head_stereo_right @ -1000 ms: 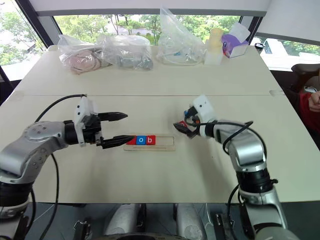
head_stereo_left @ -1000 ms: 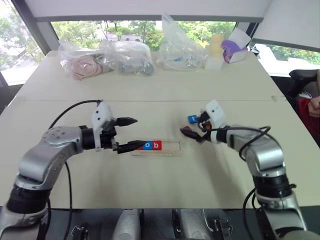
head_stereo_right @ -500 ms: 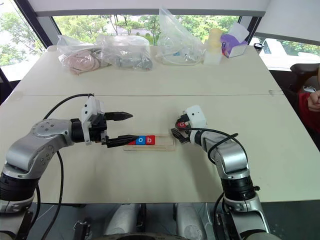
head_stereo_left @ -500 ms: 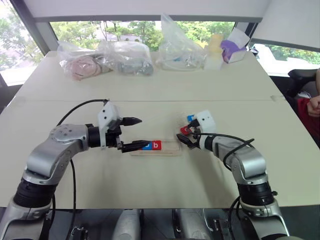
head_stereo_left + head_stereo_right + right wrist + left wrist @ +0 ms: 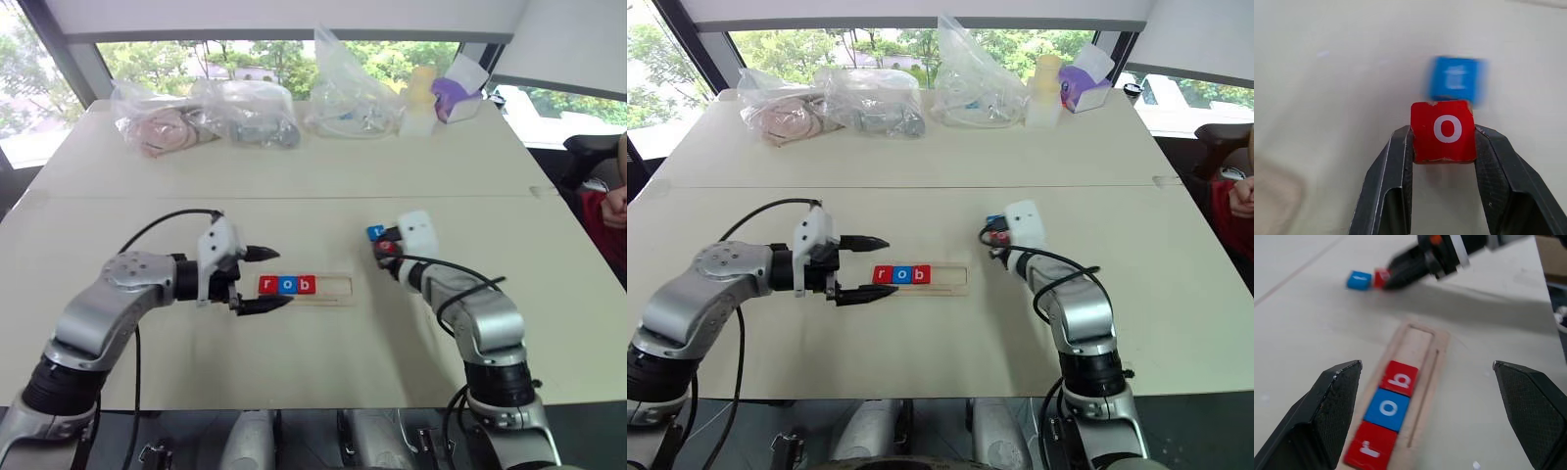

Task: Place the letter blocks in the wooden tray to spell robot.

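The wooden tray [image 5: 333, 288] lies mid-table and holds three letter blocks in its left part: red r [image 5: 268, 285], blue o [image 5: 287, 285] and red b [image 5: 307, 285]. The right part of the tray is bare. My left gripper [image 5: 890, 265] is open just left of the tray, holding nothing. To the right of the tray, my right gripper [image 5: 1443, 147] is shut on the red o block [image 5: 1443, 131]. The blue t block [image 5: 1457, 79] lies on the table just beyond it. Whether the red o is off the table I cannot tell.
Clear plastic bags [image 5: 255, 110] line the far edge of the table, with a yellow bottle [image 5: 423, 96] and a purple box [image 5: 457, 96] at the far right. A person's hand [image 5: 615, 206] shows past the table's right edge.
My right gripper has closed on the red o block and turned to point away from the tray. My left gripper came down a little, uncovering the red r.
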